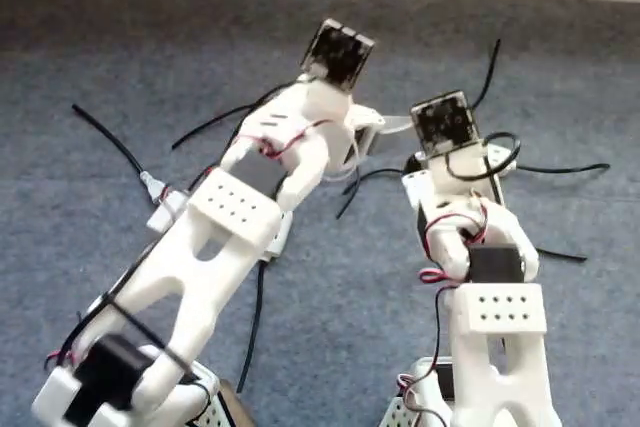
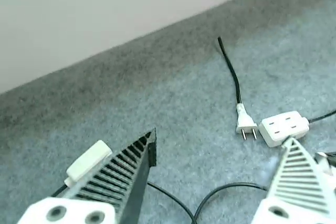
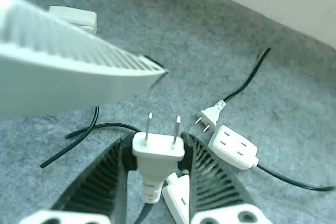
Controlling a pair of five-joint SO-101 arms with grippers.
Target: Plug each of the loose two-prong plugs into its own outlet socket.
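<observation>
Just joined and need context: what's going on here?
Right gripper has its jaws shut on a plug, prongs pointing out over the carpet. Left gripper hovers with jaws open, holding nothing. A loose plug lies beside a socket, not plugged in.
</observation>
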